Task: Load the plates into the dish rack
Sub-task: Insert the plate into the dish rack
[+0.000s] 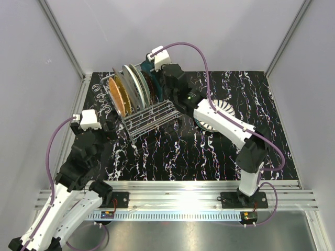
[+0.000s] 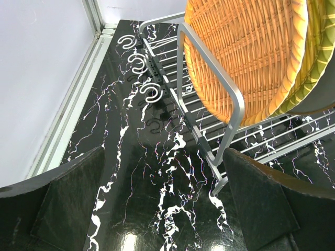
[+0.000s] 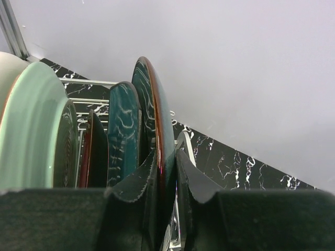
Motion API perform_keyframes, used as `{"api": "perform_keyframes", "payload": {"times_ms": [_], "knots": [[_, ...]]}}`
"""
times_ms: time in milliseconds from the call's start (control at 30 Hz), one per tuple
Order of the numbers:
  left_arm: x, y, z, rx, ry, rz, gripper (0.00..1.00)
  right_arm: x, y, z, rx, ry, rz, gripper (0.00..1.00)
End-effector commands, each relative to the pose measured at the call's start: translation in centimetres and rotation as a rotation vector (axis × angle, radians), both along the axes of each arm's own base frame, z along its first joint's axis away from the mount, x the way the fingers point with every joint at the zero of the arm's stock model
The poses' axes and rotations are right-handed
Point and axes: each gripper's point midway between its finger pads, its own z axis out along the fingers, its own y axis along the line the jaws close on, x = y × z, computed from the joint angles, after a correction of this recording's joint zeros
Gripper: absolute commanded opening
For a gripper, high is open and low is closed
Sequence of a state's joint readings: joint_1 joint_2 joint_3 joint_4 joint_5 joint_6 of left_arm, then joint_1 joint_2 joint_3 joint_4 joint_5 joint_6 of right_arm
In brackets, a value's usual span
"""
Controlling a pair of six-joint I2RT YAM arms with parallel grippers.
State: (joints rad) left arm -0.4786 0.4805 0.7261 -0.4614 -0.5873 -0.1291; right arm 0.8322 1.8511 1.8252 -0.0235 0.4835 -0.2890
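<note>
Left arm open-handed beside the rack; right arm pinching a plate at the row's far end.

In the lower left of the top view the left arm bends up from its base. The left gripper (image 2: 165, 154) is well above the table (image 2: 125, 172) with its fingers spread wide around nothing, just short of the rack (image 1: 152, 116) and its corner rail. The orange plate (image 2: 246, 52) stands on edge there, cut off by the frame. The plates run in a row rightward, and the rack's bare wires slant to the upper right. The right arm stretches up-left from the lower right. The right gripper (image 3: 166, 157) pinches the rim of an upright dark teal plate (image 3: 149, 99); a teal plate (image 3: 123, 130) and a pale green plate (image 3: 31, 136) are only partly seen. A striped plate (image 1: 220, 110) lies flat, half hidden under the forearm.
</note>
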Motion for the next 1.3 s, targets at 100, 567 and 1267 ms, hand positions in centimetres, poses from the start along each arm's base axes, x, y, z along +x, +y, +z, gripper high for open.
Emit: {"api": "perform_keyframes", "payload": {"times_ms": [100,567,1267], "knots": [[0.5,-0.3,0.7,-0.015,-0.034,-0.003,0.99,-1.5,2.0,-0.5,-0.057,0.016,0.078,0.00],[0.5,-0.3,0.6,-0.011,-0.029,-0.002,0.99,-1.9,2.6,-1.4,-0.053,0.042,0.117,0.00],[0.5,-0.4,0.6,-0.013,-0.029,-0.006,0.99,-2.6,1.2,-2.9,0.041,0.062,0.069,0.09]]}}
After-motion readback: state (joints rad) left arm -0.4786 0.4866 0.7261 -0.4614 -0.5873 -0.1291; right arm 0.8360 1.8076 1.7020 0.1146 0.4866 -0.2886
